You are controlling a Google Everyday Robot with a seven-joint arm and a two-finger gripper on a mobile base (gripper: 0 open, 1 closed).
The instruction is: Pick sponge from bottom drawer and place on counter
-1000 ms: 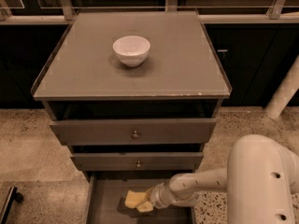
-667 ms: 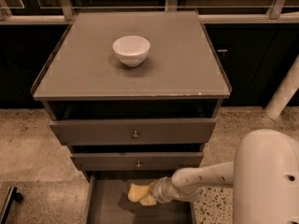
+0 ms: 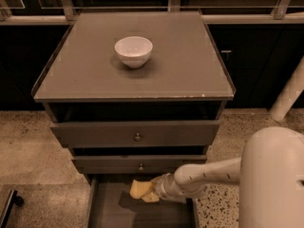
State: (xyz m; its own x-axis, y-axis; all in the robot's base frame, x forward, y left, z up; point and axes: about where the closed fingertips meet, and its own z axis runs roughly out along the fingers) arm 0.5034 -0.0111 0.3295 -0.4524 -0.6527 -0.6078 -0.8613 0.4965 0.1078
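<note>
The bottom drawer (image 3: 114, 217) is pulled open at the foot of the grey cabinet. My gripper (image 3: 148, 194) reaches into it from the right, on the end of my cream arm. It is shut on the pale-yellow sponge (image 3: 137, 189) and holds it a little above the drawer floor, close under the middle drawer front; a shadow lies on the floor beneath it. The counter (image 3: 185, 65) is the flat grey top of the cabinet, well above the gripper.
A white bowl (image 3: 134, 50) stands on the counter, near the middle. Two upper drawers with round knobs (image 3: 137, 137) stick out slightly above the gripper. My big white arm housing (image 3: 273, 179) fills the lower right. Speckled floor lies on both sides.
The gripper has risen with the sponge and moved slightly right, from low over the drawer floor to just under the middle drawer front.
</note>
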